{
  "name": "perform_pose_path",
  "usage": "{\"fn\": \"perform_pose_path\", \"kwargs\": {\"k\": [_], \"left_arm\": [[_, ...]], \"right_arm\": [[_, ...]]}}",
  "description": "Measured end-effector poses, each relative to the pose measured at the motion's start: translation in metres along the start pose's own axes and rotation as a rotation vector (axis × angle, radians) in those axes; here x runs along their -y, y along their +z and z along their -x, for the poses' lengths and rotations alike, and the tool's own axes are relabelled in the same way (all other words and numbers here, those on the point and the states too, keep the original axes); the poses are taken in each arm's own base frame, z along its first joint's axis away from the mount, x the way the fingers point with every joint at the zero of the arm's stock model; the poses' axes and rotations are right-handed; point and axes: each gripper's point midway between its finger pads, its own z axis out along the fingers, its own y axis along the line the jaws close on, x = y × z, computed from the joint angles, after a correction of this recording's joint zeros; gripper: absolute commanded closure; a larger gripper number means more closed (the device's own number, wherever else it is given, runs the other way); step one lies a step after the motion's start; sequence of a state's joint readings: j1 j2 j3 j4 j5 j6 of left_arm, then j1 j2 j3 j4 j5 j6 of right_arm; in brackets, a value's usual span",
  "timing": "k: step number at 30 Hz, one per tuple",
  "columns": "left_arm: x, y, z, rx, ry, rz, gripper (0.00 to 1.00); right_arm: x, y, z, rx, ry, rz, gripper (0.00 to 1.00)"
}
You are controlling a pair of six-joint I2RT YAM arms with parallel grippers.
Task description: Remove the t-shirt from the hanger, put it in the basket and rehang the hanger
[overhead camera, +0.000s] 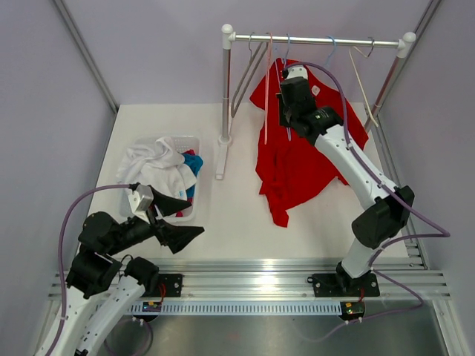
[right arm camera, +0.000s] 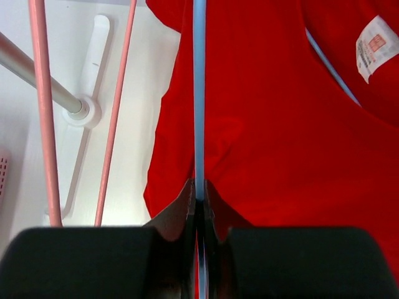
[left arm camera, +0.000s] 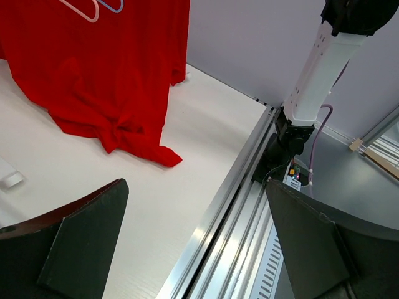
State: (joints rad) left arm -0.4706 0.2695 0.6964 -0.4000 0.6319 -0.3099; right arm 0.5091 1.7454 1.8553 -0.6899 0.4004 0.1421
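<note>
The red t-shirt [overhead camera: 297, 167] hangs on a blue hanger [right arm camera: 199, 93] from the rack rail [overhead camera: 319, 41], with its lower part heaped on the white table. In the right wrist view the t-shirt [right arm camera: 280, 124] fills the right side, a white label at its neck. My right gripper [right arm camera: 199, 187] is up at the rail [overhead camera: 286, 117], its jaws pressed together on the hanger's thin blue bar. My left gripper [overhead camera: 189, 219] hovers high at the near left, wide open and holding nothing [left arm camera: 196, 187]. From there the t-shirt [left arm camera: 112, 75] lies far ahead on the table.
A pink hanger [right arm camera: 40, 112] and other bare hangers hang left of the blue one. The rack's white post and foot [overhead camera: 223, 159] stand mid-table. A basket [overhead camera: 194, 141] of white and coloured clothes sits at the left. A metal rail [left arm camera: 230, 205] runs along the near edge.
</note>
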Motion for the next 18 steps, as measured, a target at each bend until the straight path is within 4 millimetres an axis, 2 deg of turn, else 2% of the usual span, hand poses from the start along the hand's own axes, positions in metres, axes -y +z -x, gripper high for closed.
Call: {"fn": "perform_pose_path", "kwargs": {"k": [2, 5, 8, 10, 13, 15, 16, 18], "left_arm": [[0.0, 0.0, -0.001, -0.003, -0.002, 0.001, 0.01], [0.001, 0.0, -0.002, -0.007, -0.004, -0.003, 0.01], [0.001, 0.0, -0.003, -0.013, -0.008, -0.005, 0.01], [0.001, 0.0, -0.004, -0.015, -0.01, -0.003, 0.01], [0.003, -0.001, -0.005, -0.016, -0.01, -0.009, 0.01], [0.004, -0.001, -0.005, -0.017, -0.01, -0.013, 0.01], [0.005, -0.001, -0.005, -0.017, -0.01, -0.013, 0.01], [0.005, -0.002, -0.006, -0.018, -0.01, -0.016, 0.01]], "right_arm": [[0.001, -0.004, -0.001, 0.012, 0.015, 0.003, 0.4], [0.005, -0.022, -0.002, 0.023, 0.029, 0.031, 0.24], [0.006, -0.054, 0.003, 0.063, 0.049, 0.101, 0.23], [0.01, -0.084, 0.009, 0.111, 0.069, 0.161, 0.22], [0.023, -0.125, 0.014, 0.195, 0.106, 0.228, 0.26], [0.041, -0.141, 0.016, 0.235, 0.147, 0.236, 0.34], [0.051, -0.143, 0.017, 0.247, 0.165, 0.226, 0.38], [0.074, -0.139, 0.022, 0.264, 0.205, 0.179, 0.39]]}}
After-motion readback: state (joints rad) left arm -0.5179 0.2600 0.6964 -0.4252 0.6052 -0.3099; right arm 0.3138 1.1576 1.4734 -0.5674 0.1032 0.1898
